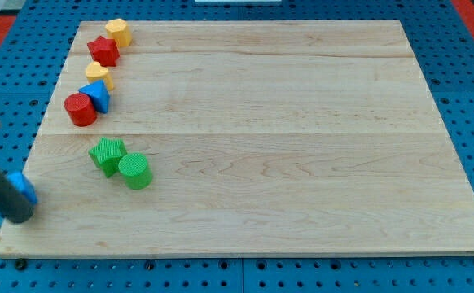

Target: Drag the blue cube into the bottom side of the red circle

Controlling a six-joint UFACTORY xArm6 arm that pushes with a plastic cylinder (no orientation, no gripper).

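Observation:
The blue cube [24, 187] lies at the board's left edge, near the view's bottom left, partly hidden by my rod. My tip [20, 216] rests right against the cube's lower side. The red circle [80, 109], a short red cylinder, stands higher up on the left part of the board, well above the cube, touching a blue triangle [97, 95] on its right.
A green star [107, 153] and a green cylinder [135, 170] sit between cube and red circle, a little to the right. A yellow block [99, 74], a red star [103, 50] and another yellow block [118, 32] line the upper left. The wooden board [302, 146] lies on blue pegboard.

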